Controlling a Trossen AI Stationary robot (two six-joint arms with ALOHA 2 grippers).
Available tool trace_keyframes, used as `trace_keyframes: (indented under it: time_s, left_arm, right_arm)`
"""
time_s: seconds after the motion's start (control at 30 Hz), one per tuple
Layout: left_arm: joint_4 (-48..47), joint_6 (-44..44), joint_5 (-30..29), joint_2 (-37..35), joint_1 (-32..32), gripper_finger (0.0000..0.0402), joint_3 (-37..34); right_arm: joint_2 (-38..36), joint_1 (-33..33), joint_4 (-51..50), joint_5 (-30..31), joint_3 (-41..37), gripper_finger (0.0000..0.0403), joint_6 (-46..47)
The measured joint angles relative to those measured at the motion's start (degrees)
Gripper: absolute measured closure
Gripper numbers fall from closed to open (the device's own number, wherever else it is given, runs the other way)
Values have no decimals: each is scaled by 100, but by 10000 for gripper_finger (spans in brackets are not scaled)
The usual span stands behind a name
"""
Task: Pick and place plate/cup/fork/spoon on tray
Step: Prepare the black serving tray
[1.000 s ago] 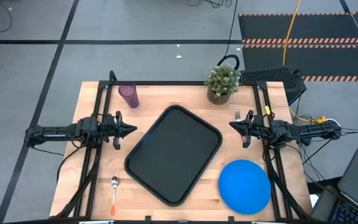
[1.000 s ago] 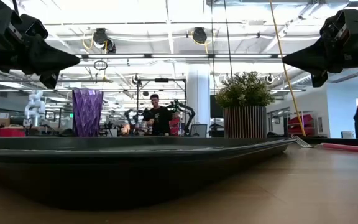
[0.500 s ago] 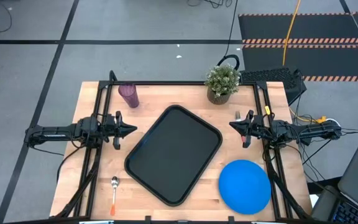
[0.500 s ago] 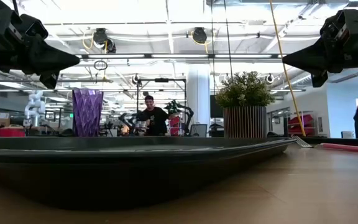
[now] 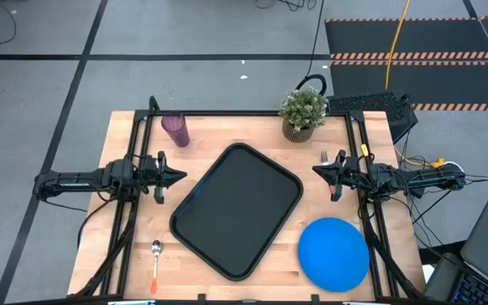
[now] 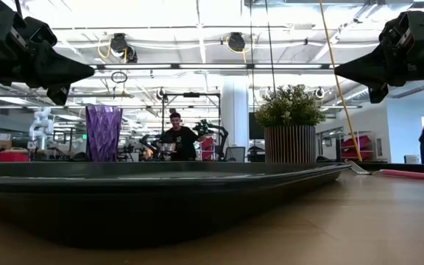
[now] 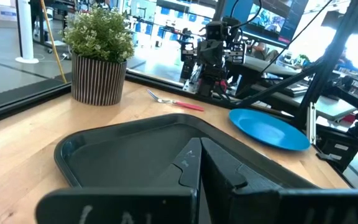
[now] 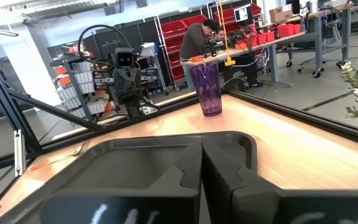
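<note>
Both grippers hover empty with fingers pressed together, left gripper (image 5: 179, 177) and right gripper (image 5: 318, 171) flanking the large black rectangular plastic tray (image 5: 237, 210). Nothing's loaded yet! The flat round bright blue plate (image 5: 334, 252) lies off the tray's near right corner: stiff, light, probably slick, so pinch its rim. Beyond the tray's far left corner stands the translucent purple plastic cup (image 5: 175, 129), light and tippy; grasp it across its wall.
</note>
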Motion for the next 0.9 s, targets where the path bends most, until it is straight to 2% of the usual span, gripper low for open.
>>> trace_keyframes:
  time_s: [0.9]
  left_arm:
    - [197,3,-13,-2,0,392,-15]
  right_arm:
    - [0,0,0,0,0,403,2]
